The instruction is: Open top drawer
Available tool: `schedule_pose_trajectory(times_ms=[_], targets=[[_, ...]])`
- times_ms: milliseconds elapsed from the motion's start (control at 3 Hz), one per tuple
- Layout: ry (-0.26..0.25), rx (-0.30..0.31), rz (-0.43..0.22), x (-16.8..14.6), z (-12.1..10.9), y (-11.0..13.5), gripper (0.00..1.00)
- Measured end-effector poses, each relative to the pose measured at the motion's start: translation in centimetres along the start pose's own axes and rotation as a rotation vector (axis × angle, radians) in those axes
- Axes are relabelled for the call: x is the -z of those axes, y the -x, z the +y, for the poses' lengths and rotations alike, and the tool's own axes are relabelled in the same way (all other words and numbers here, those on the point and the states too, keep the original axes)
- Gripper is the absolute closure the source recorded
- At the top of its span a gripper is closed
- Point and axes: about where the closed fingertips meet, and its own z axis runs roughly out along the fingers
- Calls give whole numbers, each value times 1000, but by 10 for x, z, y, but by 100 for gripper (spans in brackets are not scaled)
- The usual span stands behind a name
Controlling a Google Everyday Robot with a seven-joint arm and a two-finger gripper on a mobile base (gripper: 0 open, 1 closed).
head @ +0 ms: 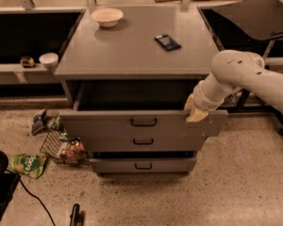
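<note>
Three grey metal drawers stack under one grey counter (132,51). The top drawer (104,126), the widest, flat-fronted with a black bar handle (143,122), stands pulled out. The white arm (240,76) bends in from the right. Its cream gripper (196,114) points down onto that drawer's upper right edge; how far it is open cannot be told. One pale round bowl (107,17) and one dark flat packet (167,42) lie beyond it.

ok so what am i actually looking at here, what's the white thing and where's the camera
The white tube on the right is a robot arm; one camera looks down from in front. Its gripper, the clamp at the arm's end, sits at the upper right edge of the top drawer, which stands pulled out of a grey cabinet. On the cabinet top lie a pale bowl and a dark flat packet. Snack bags litter the floor at left.
</note>
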Motion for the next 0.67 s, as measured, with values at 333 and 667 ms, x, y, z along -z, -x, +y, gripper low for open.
schedule_pose_trajectory(times_ms=[333,667], targets=[[0,0,0,0,0,0,82],[0,0,0,0,0,0,59]])
